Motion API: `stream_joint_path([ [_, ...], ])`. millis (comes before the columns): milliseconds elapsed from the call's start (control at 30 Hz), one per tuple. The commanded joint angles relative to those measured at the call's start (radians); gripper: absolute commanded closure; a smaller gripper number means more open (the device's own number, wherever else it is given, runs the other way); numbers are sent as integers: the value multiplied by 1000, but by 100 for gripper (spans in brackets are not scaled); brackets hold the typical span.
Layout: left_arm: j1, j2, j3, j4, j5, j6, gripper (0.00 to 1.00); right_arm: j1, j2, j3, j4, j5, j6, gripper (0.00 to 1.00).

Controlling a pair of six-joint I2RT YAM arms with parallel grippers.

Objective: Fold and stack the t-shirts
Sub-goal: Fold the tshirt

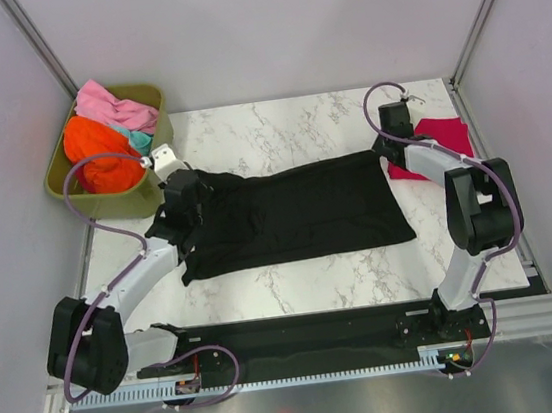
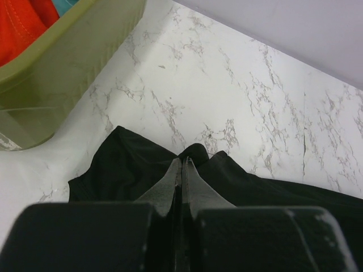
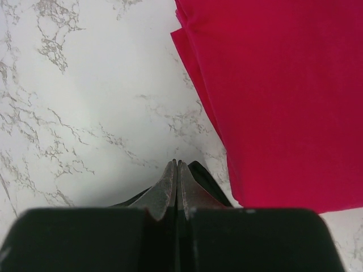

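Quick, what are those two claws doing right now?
Left gripper: closed, pinching the black t-shirt.
Right gripper: closed, pinching the same shirt's corner.

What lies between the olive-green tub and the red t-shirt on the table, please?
In the top view, the black t-shirt lies spread flat across the stretch between the tub and the red t-shirt.

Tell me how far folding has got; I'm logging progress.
Done: the crimson t-shirt, folded at right. In hand: the black t-shirt, spread out, left gripper and right gripper shut on its far corners. Left: fold and stack it, then the orange shirt, pink shirt and teal shirt in the olive tub.
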Motion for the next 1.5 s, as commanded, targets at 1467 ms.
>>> stream_joint_path([
  [1467,-43,-227,-171,-275,-119,-134,98,9,-246,-344,132,37,29,96],
])
